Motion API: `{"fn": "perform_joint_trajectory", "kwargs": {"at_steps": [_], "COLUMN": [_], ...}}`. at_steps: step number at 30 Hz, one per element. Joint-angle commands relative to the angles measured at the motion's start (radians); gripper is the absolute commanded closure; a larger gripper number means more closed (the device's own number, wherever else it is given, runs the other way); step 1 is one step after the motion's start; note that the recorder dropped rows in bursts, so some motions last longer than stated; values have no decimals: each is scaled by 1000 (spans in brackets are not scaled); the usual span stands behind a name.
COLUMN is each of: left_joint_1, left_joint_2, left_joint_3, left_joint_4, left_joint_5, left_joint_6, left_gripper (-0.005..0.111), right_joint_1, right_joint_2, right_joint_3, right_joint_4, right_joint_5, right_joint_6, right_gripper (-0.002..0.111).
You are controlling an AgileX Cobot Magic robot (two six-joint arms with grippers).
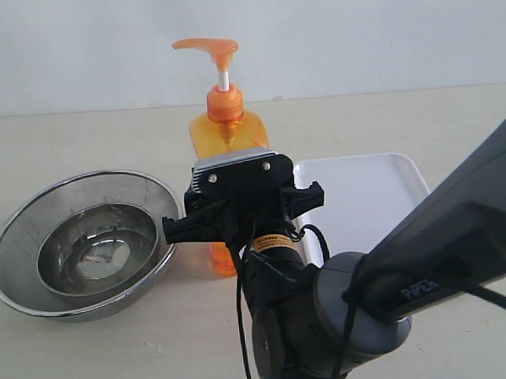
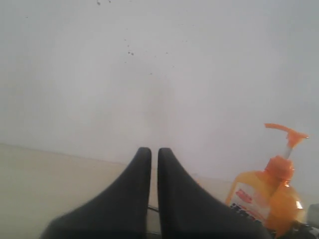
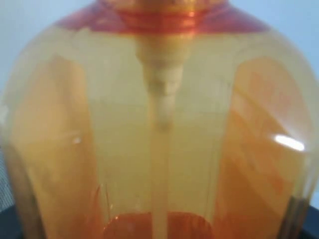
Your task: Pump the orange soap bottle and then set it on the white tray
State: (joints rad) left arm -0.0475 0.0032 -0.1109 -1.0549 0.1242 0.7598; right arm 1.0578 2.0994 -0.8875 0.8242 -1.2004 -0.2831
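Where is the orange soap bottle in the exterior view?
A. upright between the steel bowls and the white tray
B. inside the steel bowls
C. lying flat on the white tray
A: the orange soap bottle stands upright, with the steel bowls to its left and the white tray to its right.

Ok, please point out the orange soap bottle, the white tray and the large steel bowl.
orange soap bottle [image 1: 231, 133]: exterior view, orange shoulder.
white tray [image 1: 363, 192]: exterior view, bare floor.
large steel bowl [image 1: 22, 246]: exterior view, left inner wall.
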Motion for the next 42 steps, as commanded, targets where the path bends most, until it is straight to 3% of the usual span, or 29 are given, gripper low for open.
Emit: {"fn": "perform_joint_trajectory", "kwargs": {"at_steps": [1, 10, 16, 20, 23, 25, 28, 33, 39, 42], "left_joint_1": [53, 64, 64, 64, 64, 64, 64, 64, 64, 64], "left_joint_2": [-3, -3, -3, -3, -3, -3, -3, -3, -3, -3], "left_joint_3": [19, 111, 111, 111, 111, 111, 111, 111, 111, 111], "left_joint_4": [5, 32, 36, 207, 553, 835, 1117, 1080, 910, 893], "left_joint_5": [-28, -143, -113, -16, 69, 127, 183, 179, 165, 171], "left_joint_6": [48, 58, 87, 41, -238, -551, -957, -1024, -734, -690], "left_gripper": [102, 102, 102, 102, 102, 102, 102, 102, 102, 102], "right_joint_1": [-1, -1, -1, -1, -1, -1, -1, -1, -1, -1], "right_joint_2": [-7, -7, -7, -7, -7, -7, -7, -7, -7, -7], "right_joint_3": [-4, -4, -4, -4, -4, -4, -4, -4, -4, -4], "right_joint_4": [1, -1, -1, -1, -1, -1, -1, -1, -1, -1], "right_joint_5": [15, 19, 19, 19, 19, 19, 19, 19, 19, 19], "right_joint_6": [14, 14, 14, 14, 14, 14, 14, 14, 14, 14], "right_gripper": [108, 108, 108, 108, 108, 108, 108, 108, 108, 108]}}
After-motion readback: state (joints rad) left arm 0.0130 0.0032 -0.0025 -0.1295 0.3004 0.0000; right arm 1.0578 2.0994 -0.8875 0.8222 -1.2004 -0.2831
